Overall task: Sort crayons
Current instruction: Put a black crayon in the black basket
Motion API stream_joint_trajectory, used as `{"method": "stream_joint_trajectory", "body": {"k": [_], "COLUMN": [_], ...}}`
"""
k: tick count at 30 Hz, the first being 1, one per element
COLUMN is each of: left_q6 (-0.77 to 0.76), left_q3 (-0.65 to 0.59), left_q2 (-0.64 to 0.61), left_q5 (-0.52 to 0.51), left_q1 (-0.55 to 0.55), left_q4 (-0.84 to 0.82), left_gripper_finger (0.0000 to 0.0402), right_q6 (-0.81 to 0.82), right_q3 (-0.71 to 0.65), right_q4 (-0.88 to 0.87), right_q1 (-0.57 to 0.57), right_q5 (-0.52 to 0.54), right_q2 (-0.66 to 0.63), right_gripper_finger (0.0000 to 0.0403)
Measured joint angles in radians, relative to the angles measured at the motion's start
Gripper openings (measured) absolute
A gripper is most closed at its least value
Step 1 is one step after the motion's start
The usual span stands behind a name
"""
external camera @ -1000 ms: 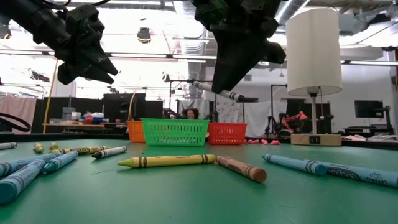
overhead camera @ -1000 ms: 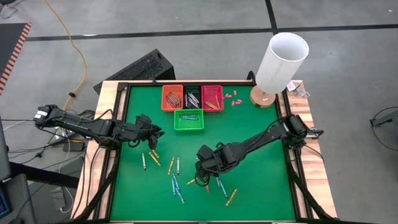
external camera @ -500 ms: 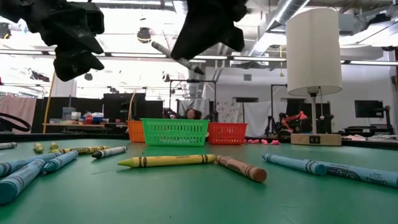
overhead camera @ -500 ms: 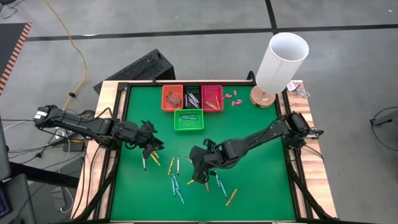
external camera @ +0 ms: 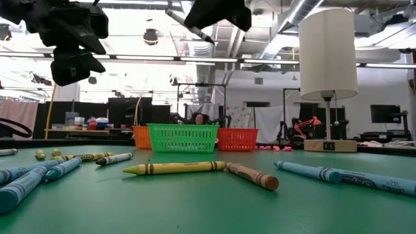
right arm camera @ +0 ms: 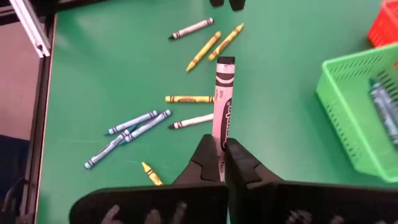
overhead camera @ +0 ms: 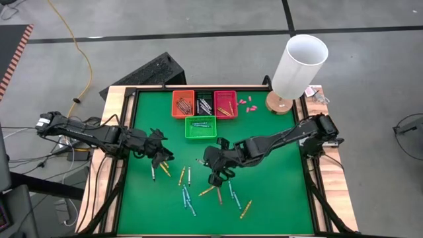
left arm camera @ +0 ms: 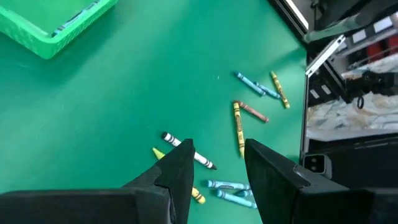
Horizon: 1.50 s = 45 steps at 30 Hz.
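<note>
Loose crayons [overhead camera: 187,185] in yellow, blue, grey-white and brown lie flat on the green table mat; the low view shows them up close [external camera: 175,168]. My right gripper [overhead camera: 210,160] is over the middle of the table, near the green basket [overhead camera: 200,127]. It is shut on a grey-white crayon [right arm camera: 222,102]. That crayon also sticks out of the gripper at the top of the low view [external camera: 188,25]. My left gripper [left arm camera: 217,165] hangs open above the left part of the mat [overhead camera: 160,153], with nothing between its fingers. My right gripper pinches the grey-white crayon by its near end [right arm camera: 219,148] between its two fingertips. The crayon runs on forward along the line of the fingers. It is lifted clear of the table and tilted, with its free end [right arm camera: 225,61] pointing away from the gripper.
An orange basket [overhead camera: 183,104], a black middle basket with grey-white crayons [overhead camera: 204,104] and a red basket [overhead camera: 225,104] stand at the far edge behind the green one. Pink bits [overhead camera: 246,104] lie beside them. A white lamp [overhead camera: 299,63] stands at the far right corner.
My right gripper has risen with the grey-white crayon and gone toward the far edge, closer to the green basket, rolling as it went; the crayon is now well above the table. My left gripper has turned at the wrist and otherwise kept its place.
</note>
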Motion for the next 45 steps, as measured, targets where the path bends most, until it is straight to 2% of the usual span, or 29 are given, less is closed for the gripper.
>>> {"method": "stream_joint_trajectory", "body": {"k": [10,22,26,34,38,45], "left_q6": [-0.054,-0.082,-0.087,-0.09,-0.079,-0.058], "left_q3": [0.0,0.0,0.0,0.0,0.0,0.0], "left_q2": [0.0,0.0,0.0,0.0,0.0,0.0], "left_q5": [0.017,0.0,-0.03,-0.132,-0.196,-0.43], "left_q1": [0.0,0.0,-0.001,-0.001,-0.001,0.0], "left_q4": [0.0,0.0,0.0,0.0,0.0,0.0], "left_gripper_finger": [0.0131,0.0131,0.0131,0.0131,0.0131,0.0131], "right_q6": [-0.088,-0.164,-0.186,-0.244,-0.328,-0.445], "right_q3": [0.0,0.0,0.0,0.0,0.0,0.0], "right_q4": [0.004,0.003,0.003,0.017,0.091,0.36], "right_q1": [-0.108,-0.233,-0.262,-0.293,-0.293,-0.324], "right_q5": [-0.002,-0.082,-0.144,-0.152,-0.152,-0.13], "right_q2": [-0.042,-0.042,-0.042,-0.042,-0.042,-0.041], "right_gripper_finger": [0.0002,0.0002,0.0002,0.0002,0.0002,0.0002]}}
